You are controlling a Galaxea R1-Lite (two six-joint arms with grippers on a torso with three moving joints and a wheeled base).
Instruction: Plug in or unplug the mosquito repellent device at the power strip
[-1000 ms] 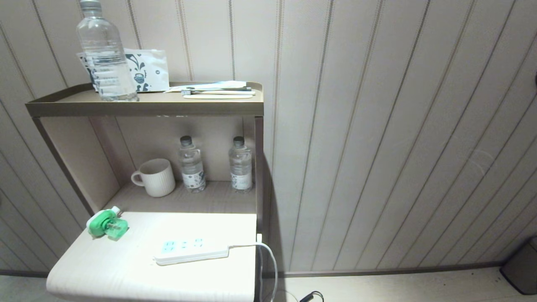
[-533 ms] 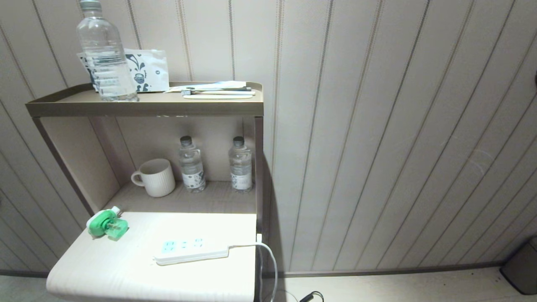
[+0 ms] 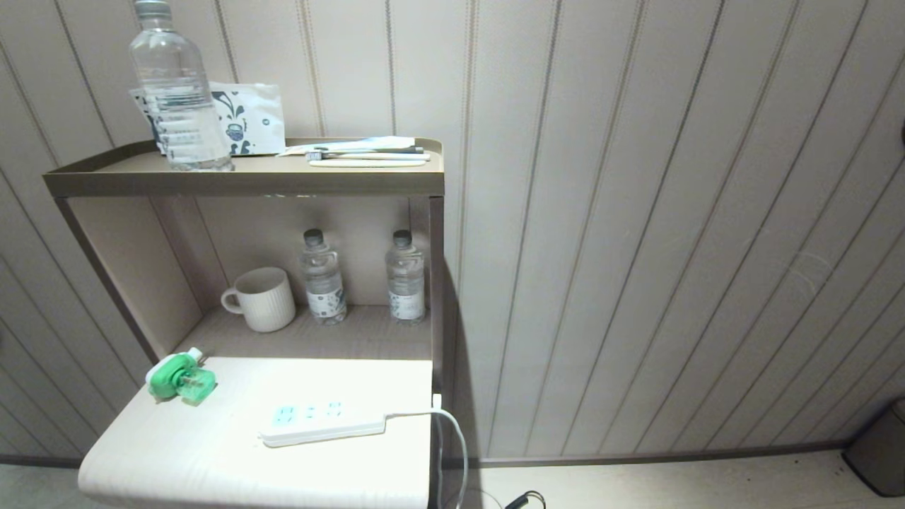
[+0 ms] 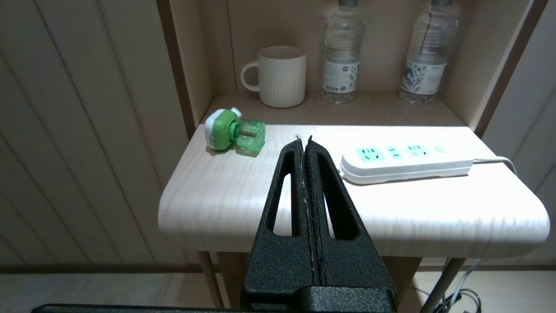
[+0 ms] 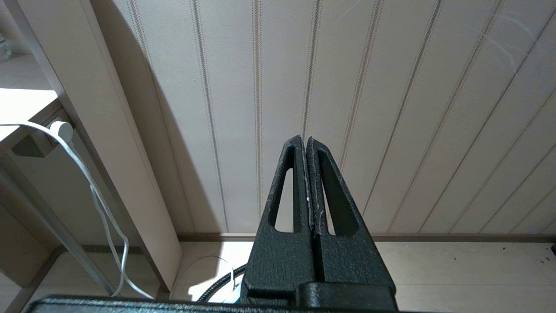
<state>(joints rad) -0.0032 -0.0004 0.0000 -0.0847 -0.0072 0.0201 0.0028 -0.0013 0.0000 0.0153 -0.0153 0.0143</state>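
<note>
The mosquito repellent device [image 3: 180, 380] [image 4: 234, 135], white and green with a translucent green bottle, lies on its side at the back left of the pale table top [image 3: 212, 452], unplugged. The white power strip [image 3: 322, 423] [image 4: 406, 161] lies to its right, sockets up and nothing plugged in, its cord running off the right edge. My left gripper [image 4: 304, 140] is shut and empty, hovering in front of the table between the two things and touching neither. My right gripper [image 5: 303, 140] is shut and empty, facing the panelled wall to the right of the stand. Neither arm shows in the head view.
A ribbed white mug [image 3: 261, 299] and two small water bottles [image 3: 323, 277] [image 3: 405, 277] stand on the shelf behind the table top. The top shelf [image 3: 240, 182] holds a big bottle [image 3: 177, 88], a packet and flat items. The white cord [image 3: 456, 442] hangs to the floor; a dark bin [image 3: 880, 452] stands far right.
</note>
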